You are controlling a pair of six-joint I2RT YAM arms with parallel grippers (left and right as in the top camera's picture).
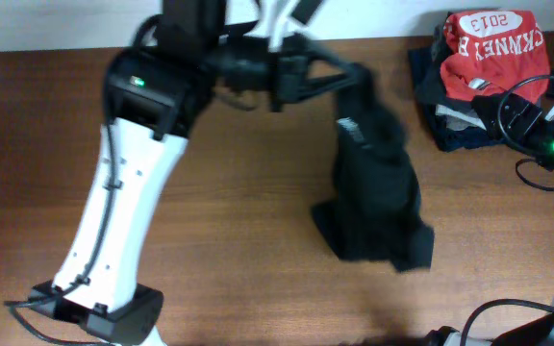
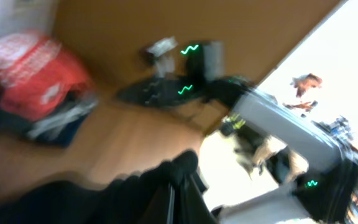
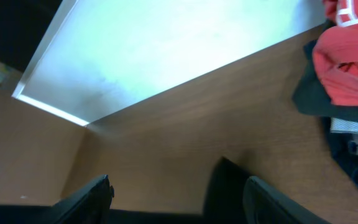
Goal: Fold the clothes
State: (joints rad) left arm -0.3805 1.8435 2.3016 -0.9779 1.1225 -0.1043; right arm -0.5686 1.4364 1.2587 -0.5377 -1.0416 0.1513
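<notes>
Table (image 1: 258,211): brown wood grain, filling most of my overhead view; it bears the pile listed below.
Red shirt (image 1: 496,43): crumpled, with white lettering that includes "2013"; top of the pile at the far corner on my right side.
Dark garments (image 1: 455,130): navy and grey folded layers directly under the red shirt, showing at its left and near edges.
Pale strip (image 1: 46,24): light surface beyond the table's far edge.
Same pile, my left wrist view: red shirt (image 2: 33,71) over dark garments (image 2: 55,127), blurred.
</notes>
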